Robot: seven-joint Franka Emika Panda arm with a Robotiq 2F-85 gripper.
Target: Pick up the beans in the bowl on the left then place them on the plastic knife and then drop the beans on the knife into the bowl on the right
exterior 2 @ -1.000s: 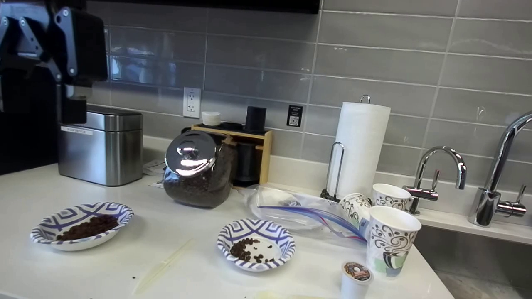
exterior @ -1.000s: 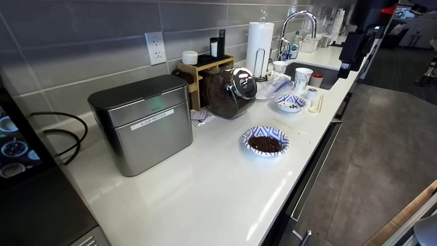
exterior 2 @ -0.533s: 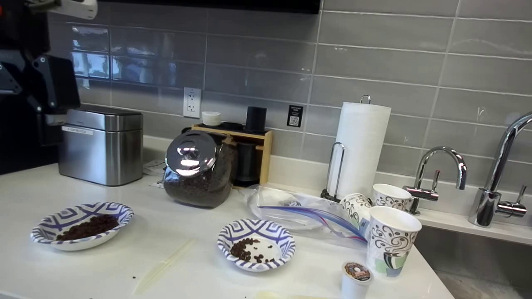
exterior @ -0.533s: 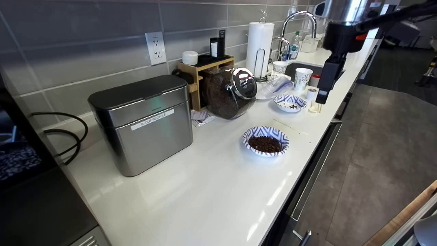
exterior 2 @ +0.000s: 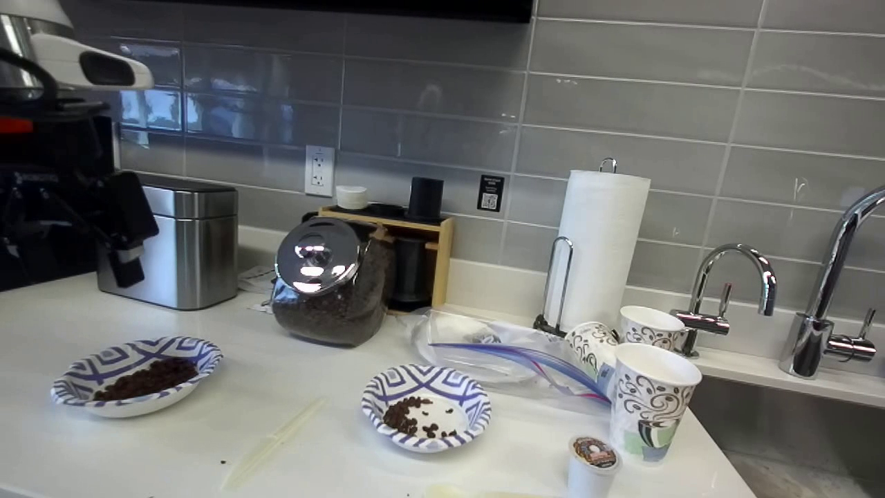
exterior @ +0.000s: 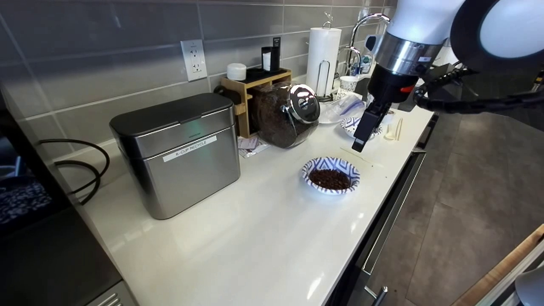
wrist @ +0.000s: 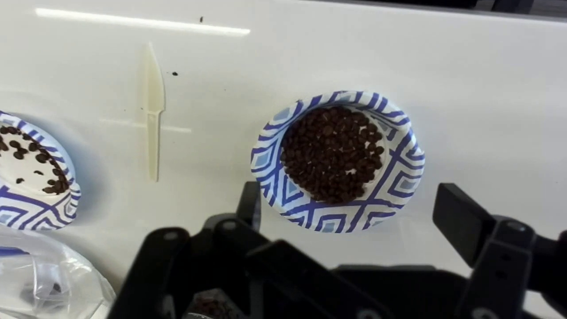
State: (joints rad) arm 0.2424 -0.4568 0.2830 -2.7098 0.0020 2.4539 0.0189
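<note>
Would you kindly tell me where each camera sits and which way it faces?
Wrist view: mounted above the open gripper, looking down at the fuller bowl; both fingers show.
Exterior view: above the counter, facing along it past the bin; arm and gripper show at right.
Exterior view: opposite the tiled wall, facing it across the counter; arm and gripper partly show, left edge.
Both exterior views share the bin, jar and fuller bowl.

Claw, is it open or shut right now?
Open: in the wrist view, the claw has its fingers spread wide apart, with no object held between them.
</note>
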